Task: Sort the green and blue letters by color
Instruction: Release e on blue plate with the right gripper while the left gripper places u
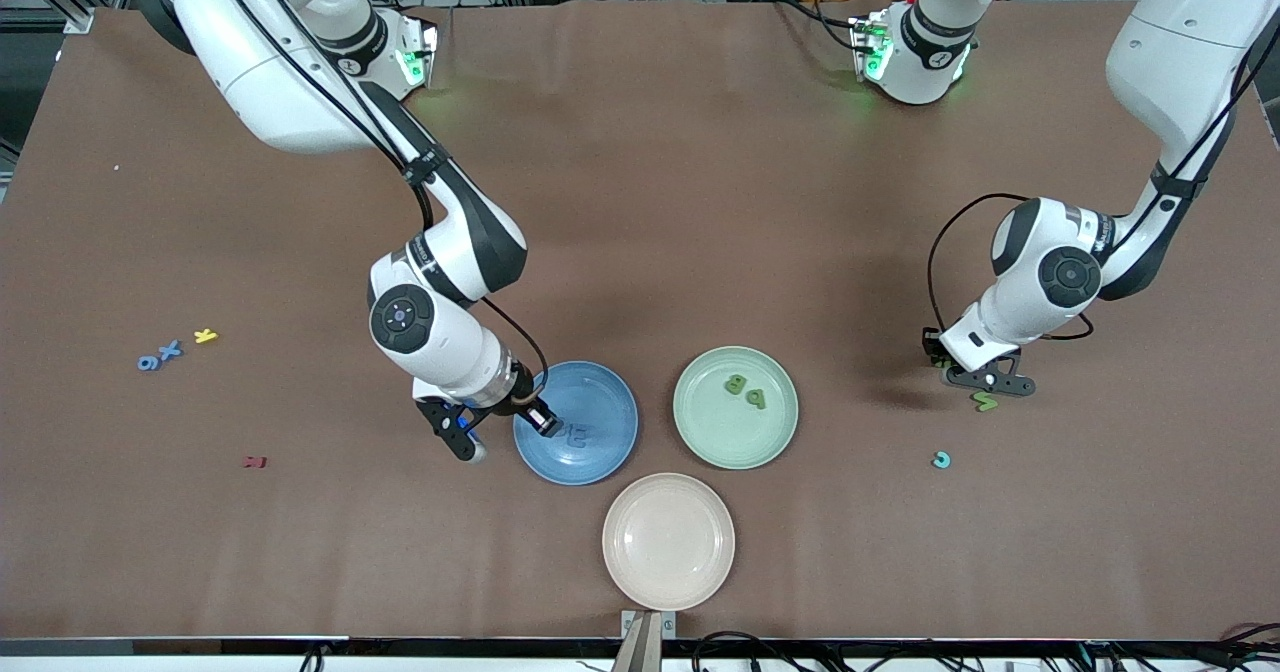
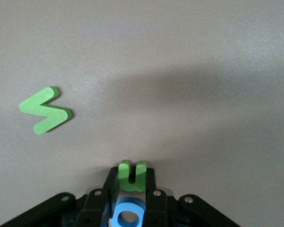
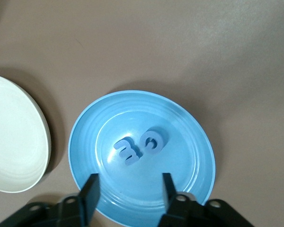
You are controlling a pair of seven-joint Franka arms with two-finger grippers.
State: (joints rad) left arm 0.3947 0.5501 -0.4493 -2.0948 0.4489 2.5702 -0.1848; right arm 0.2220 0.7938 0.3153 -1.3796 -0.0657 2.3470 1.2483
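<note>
My left gripper (image 1: 985, 380) is low over the table at the left arm's end. In the left wrist view it (image 2: 132, 173) is shut on a blue ring-shaped letter (image 2: 128, 215), with a small green letter on the table just beyond the fingertips. Another green letter (image 1: 985, 402) lies on the table just beside it (image 2: 45, 110). My right gripper (image 1: 500, 427) is open and empty over the blue plate (image 1: 600, 402), whose rim shows between the fingers (image 3: 128, 182). Two blue letters (image 3: 128, 150) (image 3: 155, 141) lie in that plate. Two green letters (image 1: 736, 384) (image 1: 757, 398) lie in the green plate (image 1: 735, 442).
A cream plate (image 1: 668, 540) stands nearer the front camera than the two other plates. Two blue letters (image 1: 148, 362) (image 1: 170, 350), a yellow K (image 1: 205, 336) and a dark red letter (image 1: 255, 462) lie toward the right arm's end. A teal letter (image 1: 941, 460) lies near the left gripper.
</note>
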